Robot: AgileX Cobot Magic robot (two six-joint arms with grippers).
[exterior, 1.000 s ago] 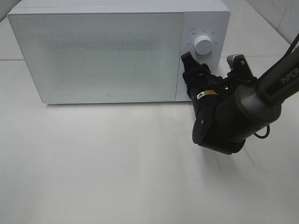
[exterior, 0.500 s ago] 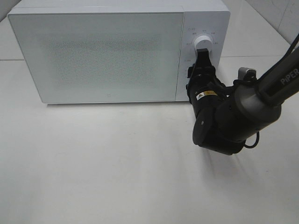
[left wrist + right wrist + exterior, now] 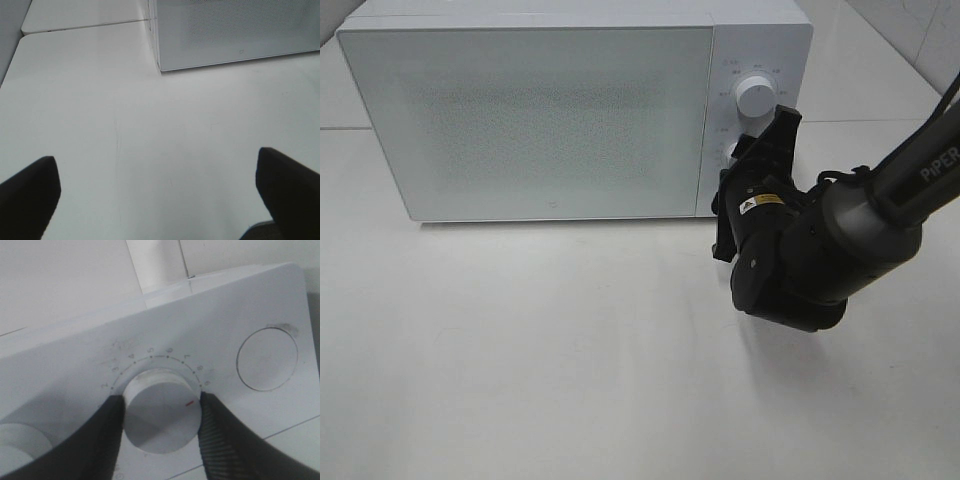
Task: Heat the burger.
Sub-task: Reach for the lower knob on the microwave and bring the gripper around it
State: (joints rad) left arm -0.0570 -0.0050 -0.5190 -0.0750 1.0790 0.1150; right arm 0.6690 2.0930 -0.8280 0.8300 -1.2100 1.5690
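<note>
The burger is out of view; the white microwave (image 3: 530, 120) stands with its door closed. My right gripper (image 3: 750, 165) reaches to the control panel and hides the lower dial in the high view. The right wrist view shows this gripper (image 3: 159, 402) shut on the numbered timer dial (image 3: 160, 417), one dark finger on each side, and a red mark on the dial's face near one finger. My left gripper (image 3: 157, 190) is open over bare table, nothing between its fingers, with the microwave's corner (image 3: 160, 62) ahead of it.
The microwave's upper knob (image 3: 756, 98) stays uncovered above my right gripper. A flat round button (image 3: 267, 360) sits beside the timer dial. The right arm's bulky wrist (image 3: 800, 260) hangs over the white table (image 3: 520, 350) in front of the panel.
The right gripper has rolled clockwise around the dial while staying shut on it: its finger bar leaned left, then stood upright, and now leans right. The left gripper has not moved.
</note>
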